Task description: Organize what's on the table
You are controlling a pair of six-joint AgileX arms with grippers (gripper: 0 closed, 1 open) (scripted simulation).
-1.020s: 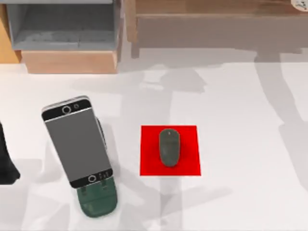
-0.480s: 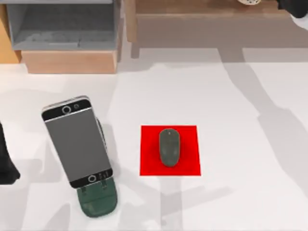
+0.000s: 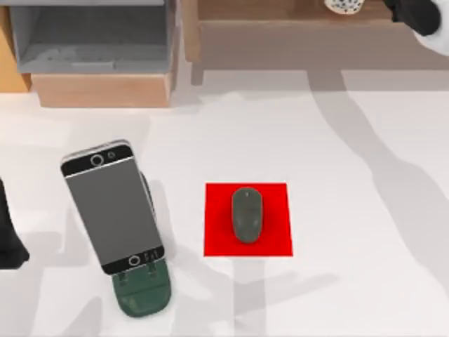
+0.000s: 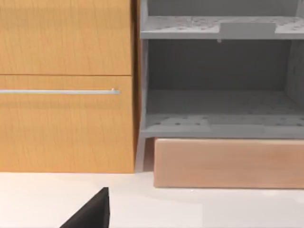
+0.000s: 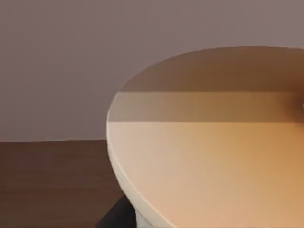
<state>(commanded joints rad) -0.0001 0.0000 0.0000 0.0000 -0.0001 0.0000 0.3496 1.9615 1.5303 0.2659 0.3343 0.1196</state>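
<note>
On the white table (image 3: 351,175), a grey phone (image 3: 112,207) leans on a dark green stand (image 3: 142,295) at the left. A dark grey mouse (image 3: 247,215) lies on a red mat (image 3: 217,239) at the centre. At the back right, my right gripper (image 3: 393,8) is shut on a white, black-speckled cup (image 3: 344,5) over the wooden shelf board (image 3: 280,10). The right wrist view shows the cup's round cream rim (image 5: 123,180) very close. My left arm (image 3: 8,235) is parked at the table's left edge.
A tan wooden shelf unit (image 3: 98,88) with a grey open compartment (image 3: 91,38) stands at the back left, also seen from the left wrist as grey shelves (image 4: 218,123) beside a drawer front (image 4: 66,118). Bare tabletop lies right of the mat.
My right arm has come in from the top right and moved left along the back, carrying the speckled cup with it. The phone, mouse, mat and left arm have not moved.
</note>
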